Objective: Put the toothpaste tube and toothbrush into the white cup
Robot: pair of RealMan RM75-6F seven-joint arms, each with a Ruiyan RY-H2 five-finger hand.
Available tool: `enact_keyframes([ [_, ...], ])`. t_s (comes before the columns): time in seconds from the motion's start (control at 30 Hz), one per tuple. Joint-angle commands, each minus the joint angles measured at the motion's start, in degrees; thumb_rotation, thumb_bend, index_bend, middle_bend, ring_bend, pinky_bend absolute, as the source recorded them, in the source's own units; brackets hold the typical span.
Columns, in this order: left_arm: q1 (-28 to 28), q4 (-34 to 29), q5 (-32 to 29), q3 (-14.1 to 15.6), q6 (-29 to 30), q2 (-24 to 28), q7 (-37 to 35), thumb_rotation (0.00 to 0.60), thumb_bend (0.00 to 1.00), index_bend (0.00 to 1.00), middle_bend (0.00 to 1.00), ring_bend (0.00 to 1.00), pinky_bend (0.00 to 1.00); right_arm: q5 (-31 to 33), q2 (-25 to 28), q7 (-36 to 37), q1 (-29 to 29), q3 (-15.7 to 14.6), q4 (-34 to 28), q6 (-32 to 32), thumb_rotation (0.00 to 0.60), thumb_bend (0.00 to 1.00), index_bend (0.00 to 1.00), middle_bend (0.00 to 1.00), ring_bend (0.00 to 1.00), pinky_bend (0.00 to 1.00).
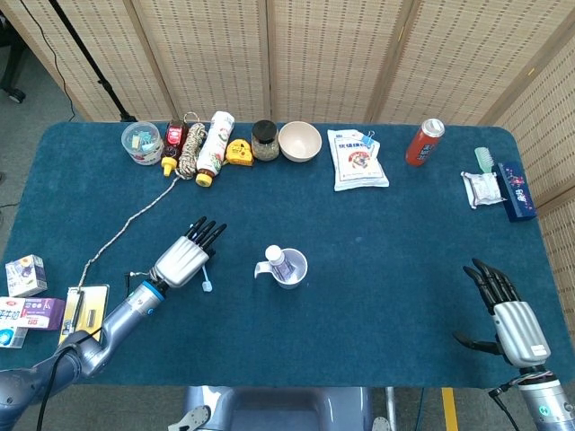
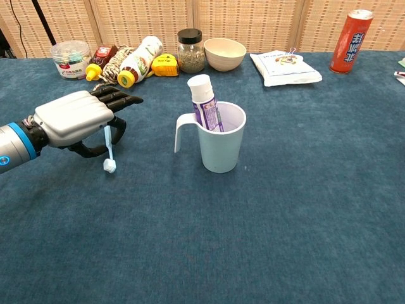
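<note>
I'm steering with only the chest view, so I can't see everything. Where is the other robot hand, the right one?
Observer: The right robot hand sits at the table's near right corner, fingers apart, holding nothing.
Operator: Is there anything near my left arm that I can't see?
Observer: Yes, small boxes lie at the table's left edge beside it.
Operator: Does the string from the twine ball go anywhere?
Observer: The string runs from the twine ball across the cloth towards those boxes.
Operator: What's past the red can?
Observer: Beyond the red can, a white packet and a dark blue box lie at the far right edge.
</note>
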Motion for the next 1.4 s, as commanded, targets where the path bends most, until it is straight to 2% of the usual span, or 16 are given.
enact_keyframes([
  [0.03,0.0,-0.6,-0.1,-0.3,0.3,0.4,-0.1,0.6,0.36,0.58,0.0,0.0,0.0,0.0,0.0,0.0,0.0,0.0,0.0,0.0,0.6,0.07,0.0,0.0,0.0,0.06],
  [0.37,0.1,-6.4,-0.8,-2.4,3.5,3.9,-1.9,0.6,0.36,0.58,0.0,0.0,0.0,-0.2,-0.1,-0.2,0.0,-0.2,-0.1,-0.1,0.6,0.07,0.0,0.0,0.0,0.06],
  [0.43,0.2,-9.3,-1.0,-3.4,5.2,5.8,-2.3,0.6,0.36,0.58,0.0,0.0,0.0,-0.2,-0.1,-0.3,0.0,-0.2,-0.1,-0.1,0.6,0.07,0.0,0.0,0.0,0.06],
  [0.8,0.8,-21.2,-1.6,-5.2,7.4,12.6,-1.4,0.6,0.36,0.59,0.0,0.0,0.0,-0.4,-0.2,-0.6,0.1,-0.3,-0.2,-0.2,0.6,0.07,0.0,0.0,0.0,0.06],
  [1.2,2.5,-45.3,-0.7,-9.3,13.5,27.2,-1.8,0.6,0.36,0.59,0.0,0.0,0.0,-0.4,-0.4,-1.3,0.2,-0.5,-0.4,-0.6,0.6,0.07,0.0,0.0,0.0,0.06],
  [1.4,3.2,-53.4,-0.3,-9.9,13.8,32.1,-1.3,0.6,0.36,0.59,0.0,0.0,0.0,-0.6,-0.5,-1.7,0.2,-0.6,-0.5,-0.7,0.6,0.07,0.0,0.0,0.0,0.06],
])
